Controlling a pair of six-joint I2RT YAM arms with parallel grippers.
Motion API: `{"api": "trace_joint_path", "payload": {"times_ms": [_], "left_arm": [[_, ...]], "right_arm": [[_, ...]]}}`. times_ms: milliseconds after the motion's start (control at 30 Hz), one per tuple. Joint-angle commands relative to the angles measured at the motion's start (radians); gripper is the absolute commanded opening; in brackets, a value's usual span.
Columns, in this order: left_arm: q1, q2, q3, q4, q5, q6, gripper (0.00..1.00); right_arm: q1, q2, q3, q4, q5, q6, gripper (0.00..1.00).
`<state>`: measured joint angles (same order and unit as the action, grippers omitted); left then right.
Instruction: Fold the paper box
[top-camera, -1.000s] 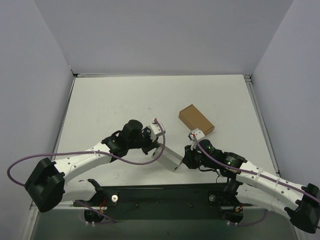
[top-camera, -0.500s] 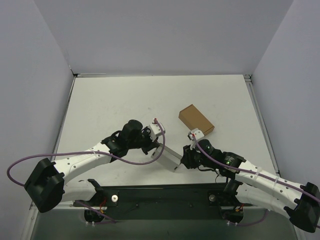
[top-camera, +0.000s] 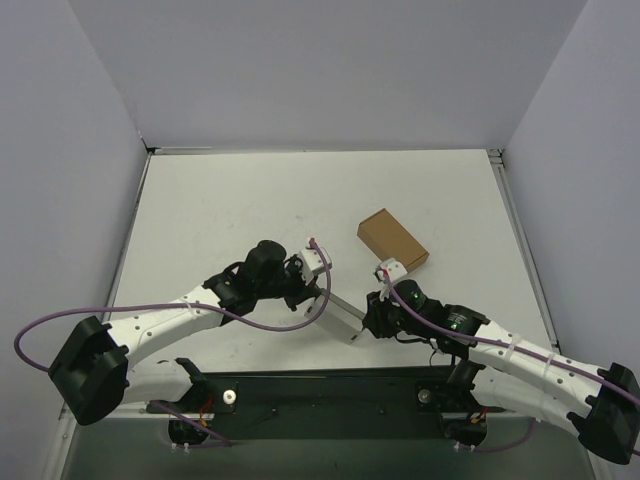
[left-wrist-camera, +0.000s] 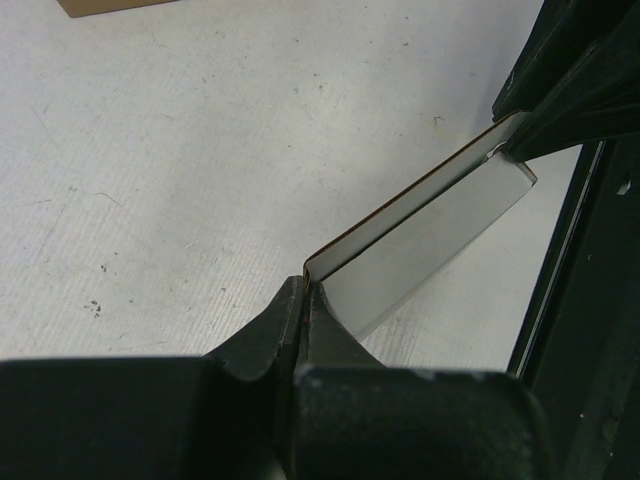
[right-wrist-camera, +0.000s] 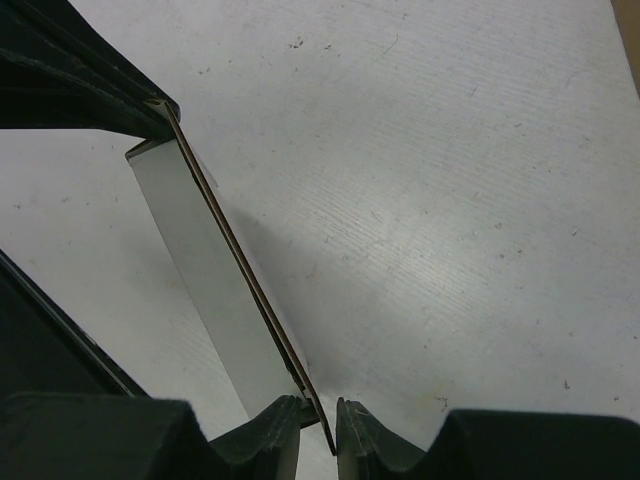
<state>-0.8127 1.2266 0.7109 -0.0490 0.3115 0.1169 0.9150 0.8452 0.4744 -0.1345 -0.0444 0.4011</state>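
Starting at the lower left of the overhead frame: tracing the left arm slanting up toward the middle of the white bench.

Finding the left end effector just left of centre, clamping hard onto one end of the paper box. Seeing, in the left wrist view, its two dark fingers pressing together at the lower middle, pinching the card's folded edge between them.

Noting the paper box partly folded into a long pale grey box shape with a thin brown edge. Watching it hanging above the bench, slanting from the centre down toward the lower right of the overhead frame, bridging the two end effectors close to the bench's near edge.

Moving right: meeting the right end effector at the box's other end, standing narrow around it. Reading, from the right wrist view, the card's tip sitting between the fingers at the bottom of the frame, touching the right-hand one and leaving a sliver of bench showing before the left-hand one. Not being able to tell whether gripping the card or merely bracketing it.

Spotting a small brown box up and right of centre, resting flat on the bench, apart from the paper box and untouched by either end effector.

Ending with the right arm running off to the lower right corner.
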Motion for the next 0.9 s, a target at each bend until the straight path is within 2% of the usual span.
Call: {"api": "trace_joint_path", "payload": {"times_ms": [0, 267, 500, 867], "left_arm": [[-0.006, -0.021, -0.004, 0.023, 0.021, 0.006, 0.00], [-0.011, -0.021, -0.002, 0.018, 0.006, 0.006, 0.00], [-0.014, -0.021, -0.001, 0.017, 0.003, 0.006, 0.00], [-0.014, -0.019, -0.001, 0.017, -0.006, 0.004, 0.00]], "right_arm": [[-0.008, -0.011, -0.007, 0.021, -0.011, -0.010, 0.22], [-0.008, -0.038, 0.007, -0.016, 0.015, -0.004, 0.26], [-0.008, -0.031, 0.012, -0.020, -0.005, -0.001, 0.13], [-0.008, -0.037, -0.002, -0.034, -0.003, 0.008, 0.19]]}}
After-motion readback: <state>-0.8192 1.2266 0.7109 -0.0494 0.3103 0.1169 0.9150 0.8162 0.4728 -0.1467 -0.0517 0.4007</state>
